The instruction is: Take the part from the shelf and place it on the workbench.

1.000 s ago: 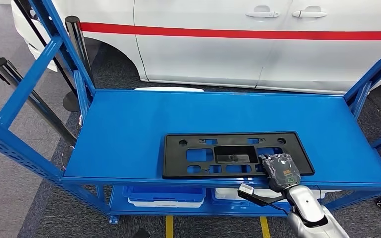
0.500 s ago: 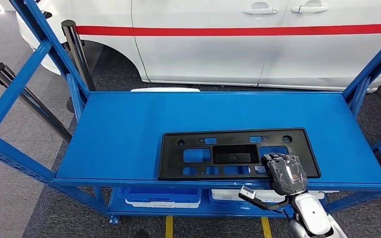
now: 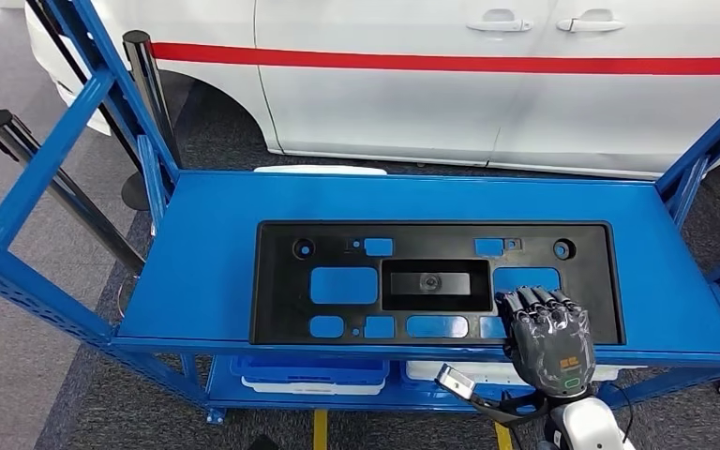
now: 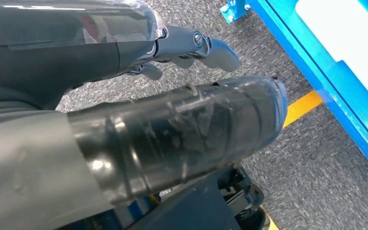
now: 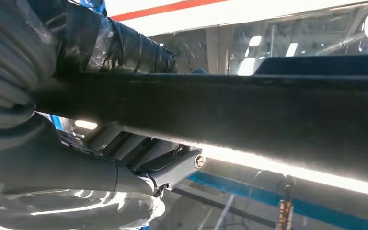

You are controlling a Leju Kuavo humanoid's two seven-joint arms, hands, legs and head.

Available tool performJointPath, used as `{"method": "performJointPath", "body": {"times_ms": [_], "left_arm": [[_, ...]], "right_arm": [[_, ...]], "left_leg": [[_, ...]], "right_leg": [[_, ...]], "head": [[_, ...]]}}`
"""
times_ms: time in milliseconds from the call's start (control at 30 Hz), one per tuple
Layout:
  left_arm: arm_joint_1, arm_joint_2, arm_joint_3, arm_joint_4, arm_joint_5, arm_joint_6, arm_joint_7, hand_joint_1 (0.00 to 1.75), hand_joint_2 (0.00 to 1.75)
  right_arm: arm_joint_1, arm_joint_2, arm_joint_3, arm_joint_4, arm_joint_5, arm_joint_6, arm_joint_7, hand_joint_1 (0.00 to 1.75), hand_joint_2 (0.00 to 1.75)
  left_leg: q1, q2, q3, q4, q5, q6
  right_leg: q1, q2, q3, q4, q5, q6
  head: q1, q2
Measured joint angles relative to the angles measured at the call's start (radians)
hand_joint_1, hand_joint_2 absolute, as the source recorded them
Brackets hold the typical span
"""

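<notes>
The right hand (image 3: 546, 337) grips the near edge of the black part (image 3: 431, 281), toward its right end, thumb on one face and fingers (image 5: 172, 165) on the other, the part raised over the blue shelf (image 3: 206, 253). The left hand (image 4: 139, 120) hangs over grey carpet (image 4: 316, 187), fingers loosely apart, holding nothing. A white car (image 3: 487, 84) with a red stripe stands behind the shelf. On the lower level sit a blue bin (image 3: 309, 367) and a white one (image 3: 450, 372), their contents unclear.
</notes>
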Motion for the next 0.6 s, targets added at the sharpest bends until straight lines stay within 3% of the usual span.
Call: {"method": "performJointPath", "body": {"times_ms": [33,67,167,233,333,367,433,500,533,567,600], "left_arm": [[0.001,0.000,0.001,0.000,0.003,0.001,-0.001,0.00,0.00],[0.001,0.000,0.003,0.000,0.006,0.001,-0.003,0.00,0.00],[0.003,0.000,0.008,0.000,0.014,0.002,-0.008,0.00,0.00],[0.004,0.000,0.009,0.000,0.016,0.003,-0.010,0.00,0.00],[0.007,0.000,0.010,0.000,0.018,0.004,-0.014,0.00,0.00],[0.008,0.000,0.011,0.000,0.020,0.003,-0.017,0.00,0.00],[0.011,0.001,0.013,0.000,0.025,0.000,-0.027,0.00,0.00],[0.015,0.001,0.015,0.000,0.032,-0.005,-0.034,0.00,0.87],[0.017,0.002,0.016,0.000,0.035,-0.007,-0.035,0.00,1.31],[0.019,0.002,0.016,0.000,0.037,-0.009,-0.037,0.00,1.75],[0.020,0.003,0.017,0.000,0.040,-0.010,-0.038,0.00,1.75]], "right_arm": [[0.003,0.006,0.000,-0.006,-0.008,-0.001,0.000,1.75,1.75],[0.006,0.011,0.000,-0.012,-0.017,-0.003,0.000,1.75,1.75],[0.009,0.030,0.002,-0.036,-0.037,-0.014,0.000,1.75,1.75],[0.012,0.042,0.003,-0.050,-0.042,-0.021,0.000,1.75,1.75],[0.021,0.061,0.007,-0.068,-0.046,-0.029,-0.005,1.75,1.75],[0.025,0.070,0.011,-0.075,-0.046,-0.032,-0.011,1.75,1.75],[0.033,0.093,0.028,-0.092,-0.036,-0.040,-0.026,1.75,1.75],[0.043,0.119,0.052,-0.106,-0.012,-0.045,-0.044,1.75,1.75],[0.048,0.131,0.066,-0.111,0.003,-0.047,-0.052,1.75,1.75],[0.052,0.143,0.080,-0.115,0.019,-0.048,-0.059,1.75,1.75],[0.055,0.154,0.094,-0.119,0.034,-0.048,-0.064,1.75,1.75]], "left_leg": [[0.000,0.000,0.000,0.001,-0.001,-0.001],[0.000,-0.001,0.000,0.004,-0.002,-0.002],[-0.001,-0.004,-0.001,0.016,-0.011,-0.012],[-0.004,-0.004,-0.004,0.020,-0.015,-0.022],[-0.003,-0.003,-0.006,0.027,-0.024,-0.038],[-0.002,-0.003,-0.015,0.050,-0.041,-0.043],[0.001,-0.003,-0.060,0.155,-0.101,-0.052],[0.002,-0.003,-0.117,0.278,-0.150,-0.056],[0.002,-0.003,-0.129,0.303,-0.150,-0.057],[0.002,-0.003,-0.124,0.289,-0.129,-0.055],[0.001,-0.003,-0.101,0.239,-0.095,-0.051]], "right_leg": [[-0.002,0.000,-0.007,0.013,0.006,0.001],[-0.003,0.000,0.005,-0.013,0.031,0.002],[-0.003,0.000,0.092,-0.193,0.114,-0.004],[0.002,0.002,0.111,-0.239,0.118,-0.012],[0.002,0.002,0.112,-0.244,0.122,-0.031],[0.000,0.002,0.113,-0.247,0.124,-0.039],[0.000,0.000,0.115,-0.249,0.124,-0.050],[0.004,0.000,0.115,-0.249,0.123,-0.054],[0.006,0.001,0.116,-0.249,0.122,-0.055],[0.008,0.001,0.118,-0.248,0.121,-0.056],[0.009,0.002,0.121,-0.248,0.120,-0.056]], "head": [[0.000,0.000],[0.000,0.000],[0.000,0.000],[-0.001,0.000],[-0.001,0.000],[-0.001,0.000],[-0.001,0.000],[-0.002,0.000],[-0.002,0.000],[-0.002,0.000],[-0.002,0.000]]}}
